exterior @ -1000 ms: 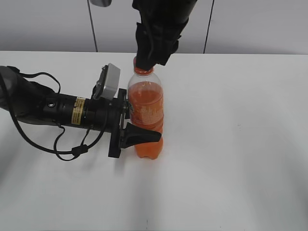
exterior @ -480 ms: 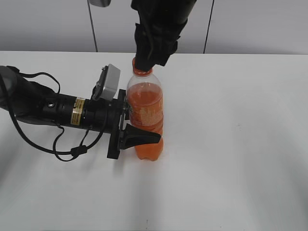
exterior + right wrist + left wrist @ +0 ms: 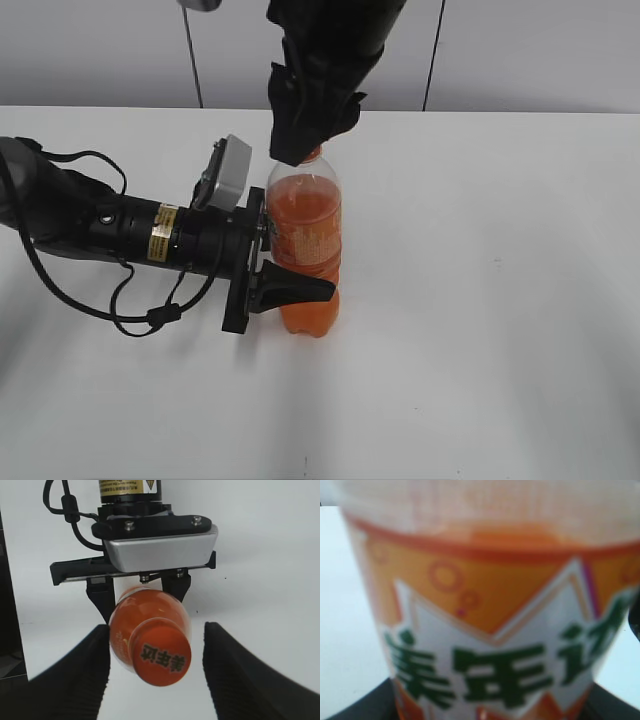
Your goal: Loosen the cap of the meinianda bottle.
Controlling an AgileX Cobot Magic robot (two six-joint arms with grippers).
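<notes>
Gripping clear ridged meinianda bottle (image 3: 305, 250): left jaws; round orange cap (image 3: 160, 658) free.

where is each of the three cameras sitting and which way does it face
Exterior: in front of the table, looking down at a slant; both arms show, left gripper around the meinianda bottle, right gripper over its top.
Left wrist: side-on, right against the blurred label.
Right wrist: above, looking down on the cap between its open fingers.
All share the bottle.
</notes>
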